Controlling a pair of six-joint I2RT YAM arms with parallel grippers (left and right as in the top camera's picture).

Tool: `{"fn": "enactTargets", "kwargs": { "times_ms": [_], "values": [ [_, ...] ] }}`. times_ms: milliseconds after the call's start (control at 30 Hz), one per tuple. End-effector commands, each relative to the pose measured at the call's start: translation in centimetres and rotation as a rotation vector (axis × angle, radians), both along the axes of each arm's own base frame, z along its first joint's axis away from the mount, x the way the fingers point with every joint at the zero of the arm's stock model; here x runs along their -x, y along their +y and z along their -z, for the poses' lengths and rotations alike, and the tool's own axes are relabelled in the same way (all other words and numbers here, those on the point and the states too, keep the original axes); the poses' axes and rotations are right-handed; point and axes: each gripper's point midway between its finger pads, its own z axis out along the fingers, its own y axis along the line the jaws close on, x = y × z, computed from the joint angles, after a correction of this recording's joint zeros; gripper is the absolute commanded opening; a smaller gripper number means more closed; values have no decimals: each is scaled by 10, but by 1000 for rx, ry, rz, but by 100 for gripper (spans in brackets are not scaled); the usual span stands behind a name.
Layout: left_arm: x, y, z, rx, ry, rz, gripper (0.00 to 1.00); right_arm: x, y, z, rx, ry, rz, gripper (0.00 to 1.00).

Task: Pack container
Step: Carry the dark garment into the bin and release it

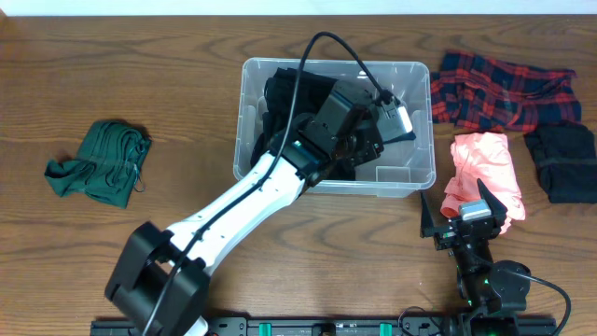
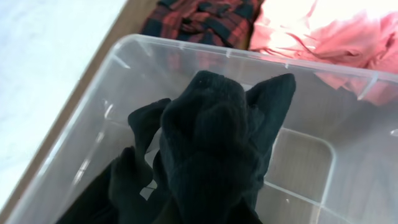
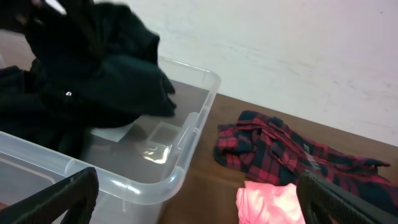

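The clear plastic container (image 1: 336,62) stands at the table's middle back. My left gripper (image 1: 368,140) is above it, shut on a black garment (image 1: 280,103) that bunches over the tub's left half. In the left wrist view the black garment (image 2: 217,143) hangs in front of the camera and hides the fingers, with the container's rim (image 2: 249,56) behind it. My right gripper (image 1: 462,222) is open and empty at the front right, just outside the container's near corner (image 3: 143,186). Its fingers (image 3: 196,199) are spread wide.
A red plaid cloth (image 1: 499,89) lies right of the container. A pink cloth (image 1: 485,168) and a dark navy cloth (image 1: 560,163) lie in front of the plaid one. A green cloth (image 1: 98,163) lies at the far left.
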Motion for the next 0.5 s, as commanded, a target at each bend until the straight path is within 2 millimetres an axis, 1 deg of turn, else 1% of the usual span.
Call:
{"fn": "enactTargets", "kwargs": {
  "times_ms": [0, 100, 133, 200, 233, 267, 333, 367, 400, 467],
  "values": [
    [1, -7, 2, 10, -2, 36, 9, 0, 0, 0, 12, -4, -1, 99],
    [0, -8, 8, 3, 8, 37, 11, 0, -1, 0, 12, -4, -1, 99],
    [0, -8, 10, 0, 10, 36, 14, 0, 0, 0, 12, -4, -1, 99],
    [0, -8, 11, -1, 12, 36, 29, 0, 0, 0, 12, -4, -1, 99],
    [0, -8, 11, -1, 12, 36, 39, 0, 0, 0, 12, -4, -1, 99],
    [0, -8, 11, -1, 12, 36, 54, 0, -1, 0, 12, -4, -1, 99],
    [0, -8, 11, 4, 21, 28, 70, 0, 0, 0, 12, -4, -1, 99],
    [0, -8, 11, 9, 30, 21, 75, 0, -1, 0, 12, -4, -1, 99],
    [0, -8, 12, 9, 36, 17, 78, 0, 0, 0, 12, -4, -1, 99],
    [1, -7, 12, 7, 38, 17, 80, 0, 0, 0, 12, -4, -1, 99]
  ]
}}
